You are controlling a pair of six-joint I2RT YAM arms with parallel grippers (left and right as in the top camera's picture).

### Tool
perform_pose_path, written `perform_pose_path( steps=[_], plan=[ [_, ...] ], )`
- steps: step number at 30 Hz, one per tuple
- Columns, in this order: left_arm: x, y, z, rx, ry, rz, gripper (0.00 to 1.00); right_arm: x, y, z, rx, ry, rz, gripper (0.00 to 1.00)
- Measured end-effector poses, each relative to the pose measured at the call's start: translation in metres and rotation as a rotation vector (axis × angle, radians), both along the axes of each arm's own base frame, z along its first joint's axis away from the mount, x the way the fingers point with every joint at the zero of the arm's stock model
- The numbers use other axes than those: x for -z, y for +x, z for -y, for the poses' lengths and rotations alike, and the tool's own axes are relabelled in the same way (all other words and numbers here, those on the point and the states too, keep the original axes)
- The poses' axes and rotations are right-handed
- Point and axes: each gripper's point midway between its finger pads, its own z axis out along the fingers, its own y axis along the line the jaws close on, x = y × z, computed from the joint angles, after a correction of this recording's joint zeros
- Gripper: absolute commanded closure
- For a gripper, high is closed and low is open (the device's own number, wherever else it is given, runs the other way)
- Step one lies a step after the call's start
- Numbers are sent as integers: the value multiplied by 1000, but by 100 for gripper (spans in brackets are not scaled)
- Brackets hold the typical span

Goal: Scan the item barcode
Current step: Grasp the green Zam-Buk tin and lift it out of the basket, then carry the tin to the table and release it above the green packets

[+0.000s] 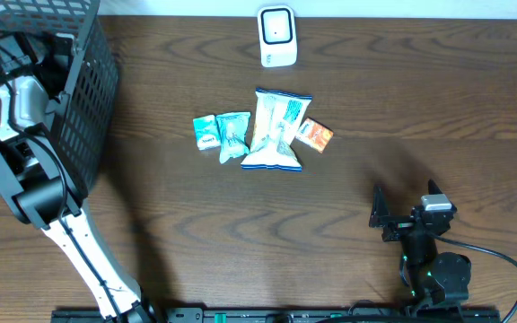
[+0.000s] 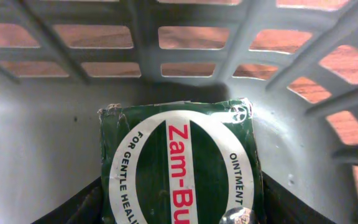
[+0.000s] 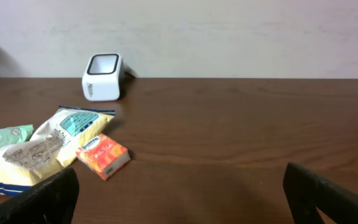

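My left arm reaches down into the dark mesh basket, and the basket hides its fingers in the overhead view. In the left wrist view, a dark green ointment box with a white ring and red lettering lies on the basket's grey floor. My left gripper is shut on this box, with a black finger pressed against each side. The white barcode scanner stands at the table's far edge. My right gripper is open near the front right, holding nothing.
Two teal packets, a white-and-blue bag and a small orange box lie mid-table, in front of the scanner. The basket's lattice walls rise just beyond the green box.
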Motion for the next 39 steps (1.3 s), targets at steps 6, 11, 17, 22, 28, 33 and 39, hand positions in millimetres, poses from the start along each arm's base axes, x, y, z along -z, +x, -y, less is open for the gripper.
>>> perform_pose_path(
  steps=[6,11,17,22,28,33,39],
  plan=[
    [-33,-2,0,-14,9,33,59,0,0,0,0,0,0,1],
    [-95,-4,-3,-53,24,119,59,0,0,0,0,0,0,1],
    [-211,-30,-12,-150,38,290,59,0,0,0,0,0,0,1],
    [-316,-64,6,-187,22,476,58,0,0,0,0,0,0,1],
    [-393,-99,70,-135,-131,600,58,0,0,0,0,0,0,1],
    [-376,-109,142,-50,-307,456,54,0,0,0,0,0,0,1],
    [-321,-104,228,88,-408,230,54,0,0,0,0,0,0,1]
  ],
)
